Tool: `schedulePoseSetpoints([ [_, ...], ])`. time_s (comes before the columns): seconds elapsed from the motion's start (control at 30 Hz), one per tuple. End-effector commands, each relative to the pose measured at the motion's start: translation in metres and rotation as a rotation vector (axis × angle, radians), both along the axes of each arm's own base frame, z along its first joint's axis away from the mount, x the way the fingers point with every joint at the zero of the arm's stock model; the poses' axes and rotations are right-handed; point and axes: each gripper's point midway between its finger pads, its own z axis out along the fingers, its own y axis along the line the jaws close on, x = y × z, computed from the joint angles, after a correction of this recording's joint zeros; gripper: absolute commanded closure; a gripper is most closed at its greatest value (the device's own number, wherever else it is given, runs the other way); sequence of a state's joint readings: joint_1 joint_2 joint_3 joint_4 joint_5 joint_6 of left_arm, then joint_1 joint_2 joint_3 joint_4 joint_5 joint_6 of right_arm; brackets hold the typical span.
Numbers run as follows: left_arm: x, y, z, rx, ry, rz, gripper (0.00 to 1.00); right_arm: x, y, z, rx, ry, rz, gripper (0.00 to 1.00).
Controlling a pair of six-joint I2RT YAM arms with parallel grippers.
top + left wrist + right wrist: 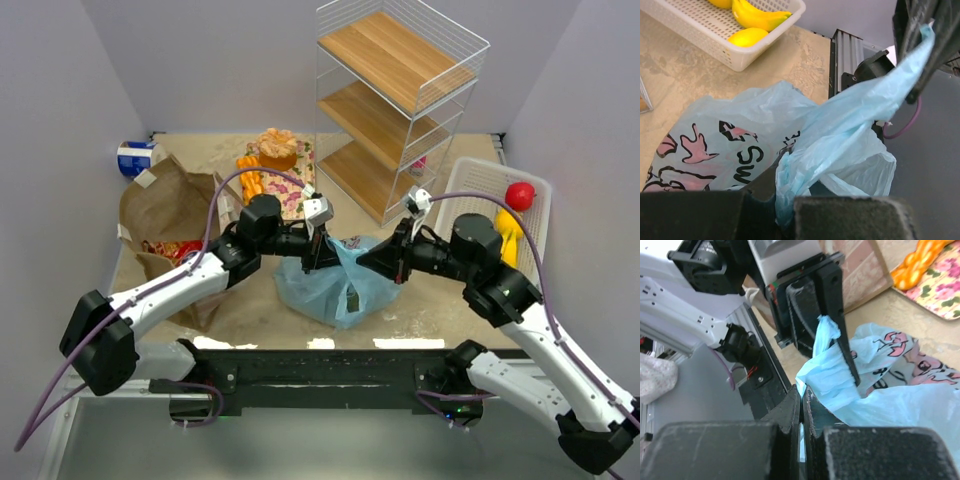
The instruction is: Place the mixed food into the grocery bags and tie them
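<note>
One sandy, mottled table (240,300) is carrying everything, and one white wire rack (400,100) with three wooden shelves is standing at its far side. Two arms are reaching inward from the near edge, elbows bent outward, wrists meeting over the middle. One brown paper bag (165,215) is lying crumpled and open at the left, with red crinkly packets (170,248) showing inside it. One white slatted basket (480,180) is sitting at the right, holding one round red fruit (518,195) and some yellow fruit (757,17). Between the wrists, one thin light-blue plastic bag (325,285), printed with pink and black figures, is sitting bulging on the table. The left gripper (312,255) is pinching a twisted strip of its plastic with both fingers closed, and the right gripper (388,262) is clamping the bag's plastic likewise, the film stretching taut between them. One floral tray (290,190) with orange pieces is lying behind the left gripper. One silver-and-blue can (135,158) is lying in the far left corner.
</note>
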State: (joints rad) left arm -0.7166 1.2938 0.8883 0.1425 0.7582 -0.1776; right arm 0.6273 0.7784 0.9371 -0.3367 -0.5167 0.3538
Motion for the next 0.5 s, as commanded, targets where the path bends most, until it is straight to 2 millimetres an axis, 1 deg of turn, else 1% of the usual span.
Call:
schedulePoseSetpoints([
  [0.0, 0.025, 0.001, -0.01, 0.034, 0.069, 0.144, 1.0, -0.021, 0.01, 0.0, 0.024, 0.0, 0.127, 1.0],
  [0.03, 0.026, 0.001, -0.009, 0.033, 0.075, 0.149, 1.0, -0.023, 0.01, -0.009, -0.002, 0.013, 0.135, 1.0],
  [0.1, 0.029, 0.0, -0.005, 0.025, 0.082, 0.16, 1.0, -0.019, 0.013, -0.031, -0.067, 0.051, 0.128, 1.0],
  [0.13, 0.029, -0.002, -0.006, 0.027, 0.09, 0.162, 1.0, -0.023, 0.017, -0.037, -0.087, 0.061, 0.142, 1.0],
  [0.17, 0.031, -0.002, -0.002, 0.021, 0.089, 0.169, 1.0, -0.023, 0.019, -0.042, -0.104, 0.065, 0.143, 1.0],
  [0.2, 0.032, -0.002, -0.001, 0.021, 0.093, 0.173, 1.0, -0.018, 0.021, -0.052, -0.137, 0.068, 0.12, 1.0],
  [0.23, 0.033, -0.003, -0.001, 0.021, 0.094, 0.177, 1.0, -0.024, 0.027, -0.057, -0.158, 0.07, 0.137, 1.0],
  [0.27, 0.035, -0.003, -0.001, 0.022, 0.101, 0.187, 1.0, -0.025, 0.03, -0.061, -0.175, 0.07, 0.136, 1.0],
  [0.3, 0.035, -0.003, 0.0, 0.023, 0.103, 0.191, 1.0, -0.024, 0.034, -0.07, -0.203, 0.084, 0.134, 1.0],
  [0.37, 0.037, -0.003, 0.0, 0.025, 0.107, 0.2, 1.0, -0.017, 0.036, -0.082, -0.251, 0.087, 0.081, 1.0],
  [0.4, 0.038, -0.003, 0.001, 0.028, 0.108, 0.204, 1.0, -0.012, 0.034, -0.092, -0.286, 0.107, 0.045, 0.98],
  [0.43, 0.037, -0.002, 0.001, 0.03, 0.108, 0.205, 1.0, -0.001, 0.029, -0.099, -0.322, 0.102, -0.023, 0.97],
  [0.47, 0.038, -0.002, 0.002, 0.032, 0.105, 0.207, 1.0, 0.005, 0.025, -0.105, -0.35, 0.102, -0.062, 0.96],
])
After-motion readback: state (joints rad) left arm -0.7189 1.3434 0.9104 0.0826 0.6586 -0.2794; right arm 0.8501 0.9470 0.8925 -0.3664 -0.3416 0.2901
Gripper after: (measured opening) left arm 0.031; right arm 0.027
